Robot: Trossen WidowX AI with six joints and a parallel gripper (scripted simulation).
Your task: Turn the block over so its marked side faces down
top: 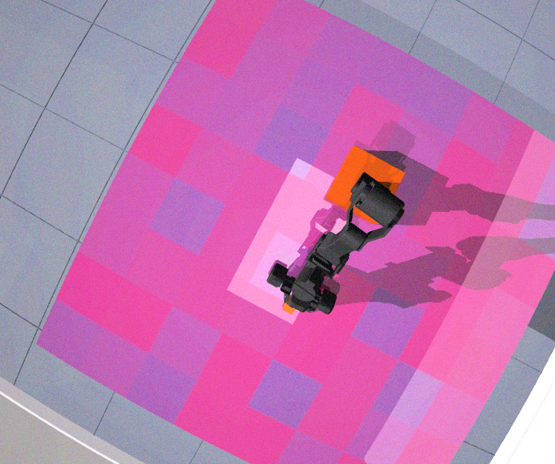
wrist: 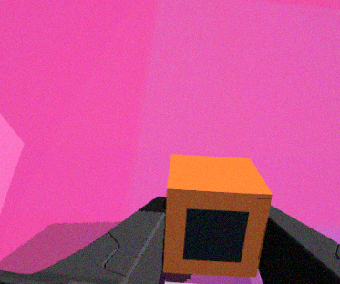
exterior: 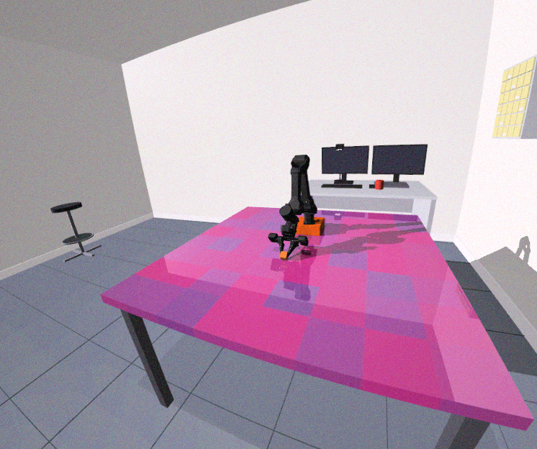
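The small orange block (top: 288,308) (exterior: 283,255) (wrist: 214,175) has a dark square mark on one side. In the wrist view that marked side faces the camera, and a plain, brighter side shows above it. My gripper (exterior: 283,252) (wrist: 210,211) is shut on the block, with one black finger on each side. In the exterior view the block is low over the pink and purple table (top: 117,279) (exterior: 336,347); whether it touches the table I cannot tell. In the top view the wrist hides most of the block. The side facing the table is hidden.
The arm stands on an orange base (top: 345,172) (exterior: 314,229) behind the gripper. Shadows of the arm fall across the table to the right. A desk with monitors and a red cup (exterior: 378,184) stands beyond the table, and a stool (exterior: 67,207) stands on the floor at the left.
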